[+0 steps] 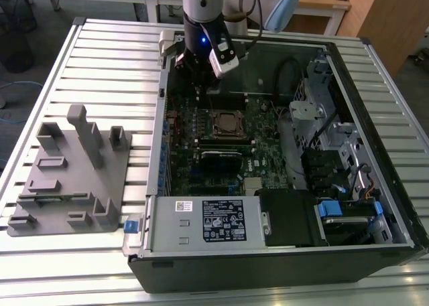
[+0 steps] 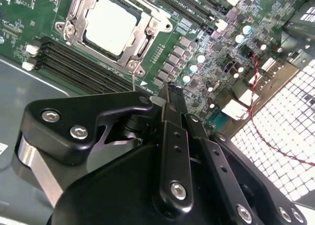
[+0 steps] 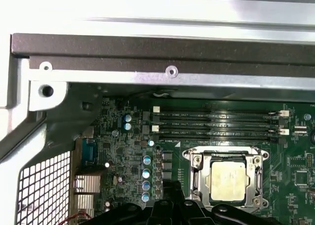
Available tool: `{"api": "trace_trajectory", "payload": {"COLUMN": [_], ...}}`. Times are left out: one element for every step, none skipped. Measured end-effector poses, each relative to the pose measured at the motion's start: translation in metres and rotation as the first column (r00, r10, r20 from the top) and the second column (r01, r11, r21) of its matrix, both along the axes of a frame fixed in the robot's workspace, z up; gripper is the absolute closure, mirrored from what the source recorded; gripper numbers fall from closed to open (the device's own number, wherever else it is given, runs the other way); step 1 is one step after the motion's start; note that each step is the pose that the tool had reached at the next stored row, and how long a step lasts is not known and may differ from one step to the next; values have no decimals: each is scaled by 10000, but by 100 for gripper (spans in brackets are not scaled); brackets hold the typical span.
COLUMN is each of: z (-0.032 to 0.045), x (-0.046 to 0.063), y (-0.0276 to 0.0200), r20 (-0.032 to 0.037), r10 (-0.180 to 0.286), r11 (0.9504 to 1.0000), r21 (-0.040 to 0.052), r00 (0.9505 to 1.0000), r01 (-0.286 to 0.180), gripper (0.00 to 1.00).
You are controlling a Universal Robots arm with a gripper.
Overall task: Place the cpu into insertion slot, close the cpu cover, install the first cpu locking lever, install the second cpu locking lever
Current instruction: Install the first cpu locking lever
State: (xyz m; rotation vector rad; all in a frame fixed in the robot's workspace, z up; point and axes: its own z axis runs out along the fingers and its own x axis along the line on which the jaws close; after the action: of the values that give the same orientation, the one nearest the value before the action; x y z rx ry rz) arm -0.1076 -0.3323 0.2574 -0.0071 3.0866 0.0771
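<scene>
In the first wrist view the hand (image 3: 172,193) — itself cut off — hides one edge of the cpu cover (image 3: 197,173).

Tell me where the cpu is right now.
The cpu sits in the insertion slot on the motherboard, framed by the cpu cover, next to the long memory slots; in the exterior view, near the gripper.
</scene>
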Motion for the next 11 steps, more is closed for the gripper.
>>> {"api": "trace_trajectory", "payload": {"z": [-1, -2, -3, -3, -4, -5, -6, -6, -6, -6, -6], "x": [0, 0, 0, 0, 0, 0, 0, 0, 0, 0, 0], "y": [11, 23, 35, 44, 52, 59, 64, 68, 68, 68, 92], "r20": [1, -1, 0, 0, -1, 0, -1, -1, -1, 0, 0], "r10": [0, 0, 0, 0, -1, 0, 0, 0, 0, 1, 0], "r11": [10000, 10000, 10000, 10000, 10000, 10000, 10000, 10000, 10000, 10000, 10000], "r21": [1, 0, 0, 0, 0, 0, 1, 2, 1, 2, 2], "r00": [10000, 10000, 10000, 10000, 10000, 10000, 10000, 10000, 10000, 10000, 10000], "r01": [0, 0, 0, 0, 1, 0, 0, 0, 0, -1, 0], "gripper": [89, 89, 89, 89, 89, 89, 89, 89, 89, 89, 89]}}
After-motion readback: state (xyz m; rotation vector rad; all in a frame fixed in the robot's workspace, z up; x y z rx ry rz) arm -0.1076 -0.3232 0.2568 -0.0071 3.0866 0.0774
